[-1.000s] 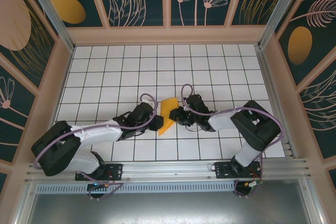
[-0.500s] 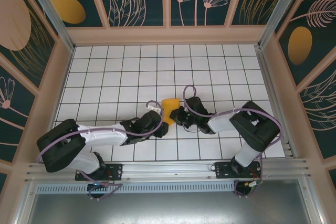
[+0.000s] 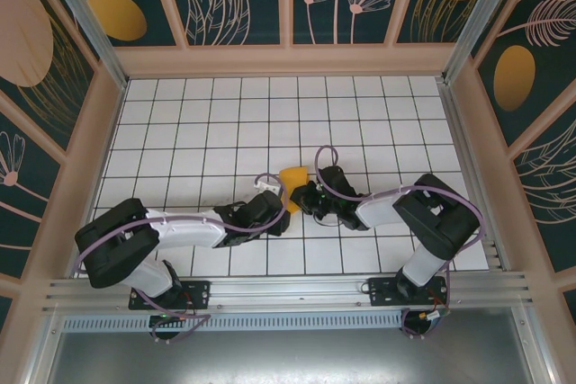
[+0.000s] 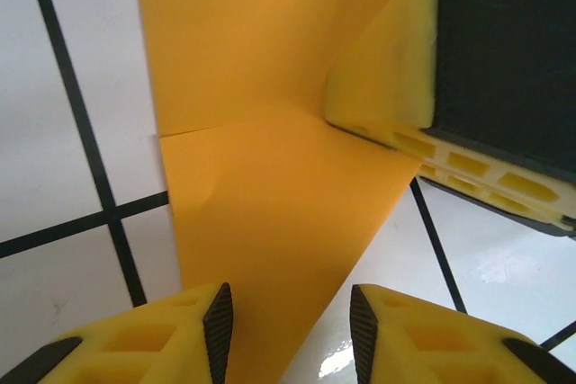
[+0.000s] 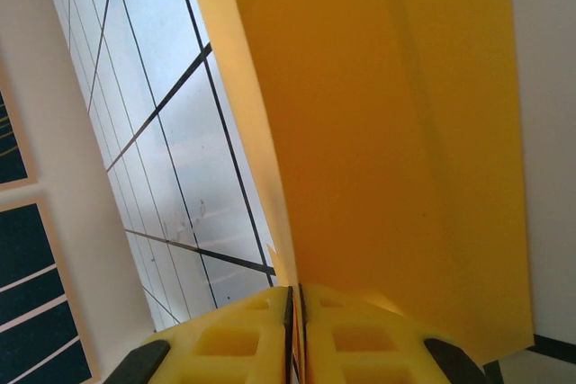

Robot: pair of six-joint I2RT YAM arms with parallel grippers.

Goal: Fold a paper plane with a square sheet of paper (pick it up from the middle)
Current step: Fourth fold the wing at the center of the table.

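Paper (image 3: 292,177) runs roughly near-to-far, can't see its tip, right fingers (image 5: 236,341) clamped on its edge, left fingers (image 4: 162,341) apart, straddling the near end.

- The square sheet of paper (image 3: 292,177) sits on the table (image 3: 180,123), near the table's middle, its far part bent upward
- The left gripper (image 4: 290,317) is at the paper's near-left side, fingers apart astride its near end
- The right gripper (image 5: 297,308) is at the paper's right, pinching its edge

white gridded table (image 3: 207,123) carries creased orange paper (image 3: 292,176).
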